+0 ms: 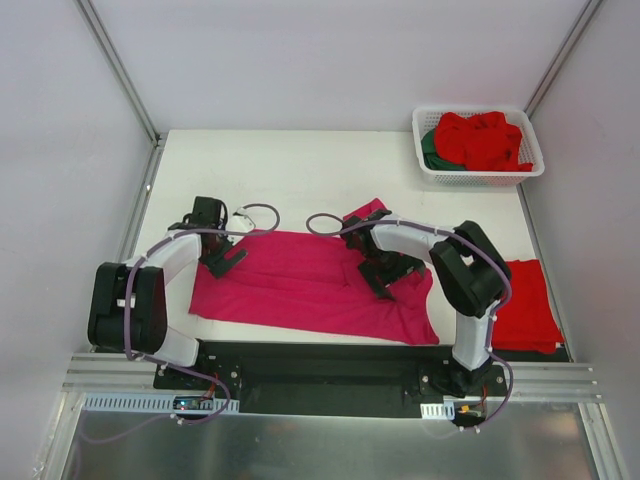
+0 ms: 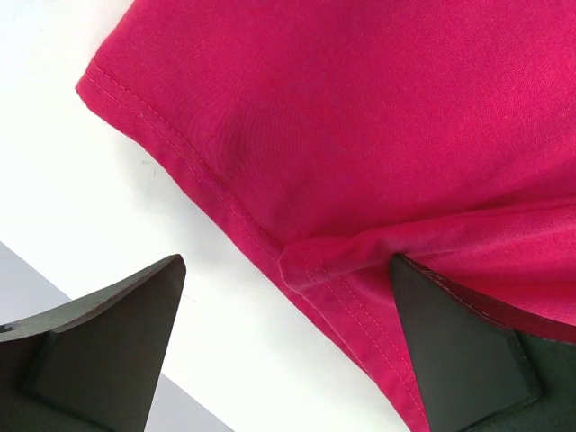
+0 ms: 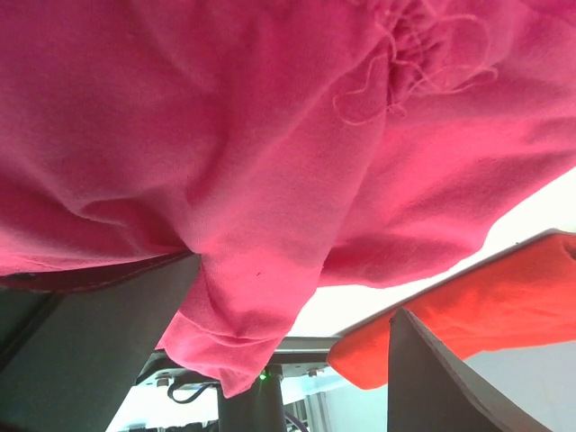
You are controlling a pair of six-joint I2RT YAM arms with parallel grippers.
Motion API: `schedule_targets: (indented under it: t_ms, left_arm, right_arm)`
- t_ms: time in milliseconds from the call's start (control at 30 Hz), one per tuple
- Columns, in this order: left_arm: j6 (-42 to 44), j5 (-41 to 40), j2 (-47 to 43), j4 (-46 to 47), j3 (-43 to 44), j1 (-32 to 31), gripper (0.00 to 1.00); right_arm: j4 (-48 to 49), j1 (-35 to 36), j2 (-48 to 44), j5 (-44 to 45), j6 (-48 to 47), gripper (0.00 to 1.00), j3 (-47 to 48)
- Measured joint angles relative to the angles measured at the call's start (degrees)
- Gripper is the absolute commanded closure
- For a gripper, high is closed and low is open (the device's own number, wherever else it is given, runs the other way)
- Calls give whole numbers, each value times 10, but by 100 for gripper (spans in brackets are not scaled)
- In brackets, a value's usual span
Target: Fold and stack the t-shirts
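Note:
A magenta-pink t-shirt (image 1: 300,285) lies spread across the middle of the table. My left gripper (image 1: 222,258) stands open at its upper left corner. In the left wrist view a small fold of the hem (image 2: 324,256) lies between the fingers (image 2: 108,342), and the right finger rests on the cloth. My right gripper (image 1: 385,275) is open over the shirt's right part. In the right wrist view, magenta cloth (image 3: 252,180) bunches between the wide jaws and drapes on the left finger (image 3: 99,351). A folded red t-shirt (image 1: 525,305) (image 3: 486,306) lies at the right.
A white slotted basket (image 1: 480,178) stands at the back right corner of the table (image 1: 300,170), holding red shirts (image 1: 485,138) and a dark green one (image 1: 430,150). Grey walls enclose the table on three sides. The arm bases sit on the near rail.

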Motion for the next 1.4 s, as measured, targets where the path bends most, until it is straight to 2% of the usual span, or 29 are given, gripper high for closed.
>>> schedule_targets:
  t_ms: [333,733,1400]
  left_arm:
    - [-1,-19,-26,2,-26,-34,0]
    - [-15,-50,-45,-28,-43,-104,1]
    - [-56,-47,-63,-103,-50,-145,1]
  right_arm:
    - [-6,-2,5,10,-1,4,4]
    - [1,-2,-24,21,-1,4,-38]
    - [-14,-3,-17,29,1,4,-30]
